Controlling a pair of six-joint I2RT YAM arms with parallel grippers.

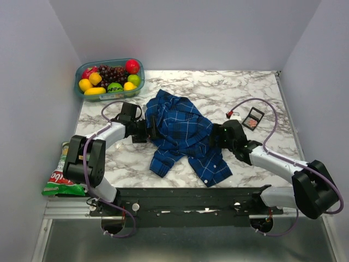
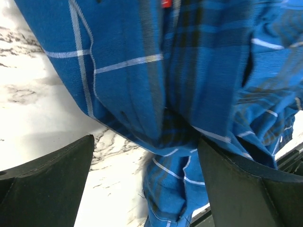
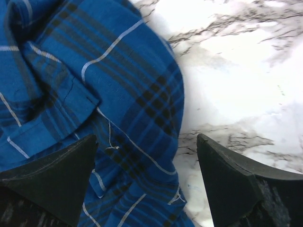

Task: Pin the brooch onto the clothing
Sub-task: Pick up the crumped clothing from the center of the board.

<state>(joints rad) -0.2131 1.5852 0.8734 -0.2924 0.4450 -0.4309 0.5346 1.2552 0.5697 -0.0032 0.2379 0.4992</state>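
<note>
Rumpled plaid shirt [image 1: 180, 131], left hand [image 1: 152, 131], right hand [image 1: 214, 140] flanking — both agape

One camera looks down from above and behind me. Both my wrist cameras hover close over the shirt [image 1: 180, 131], shared by all.

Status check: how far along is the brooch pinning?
Done: nothing yet beyond the shirt lying crumpled on the table. In hand: left gripper and right gripper, both open and empty, sit at the shirt's opposite edges. Remaining: everything; the brooch, seemingly the salmon speck in the open black case, is unpicked, nothing pinned.
</note>
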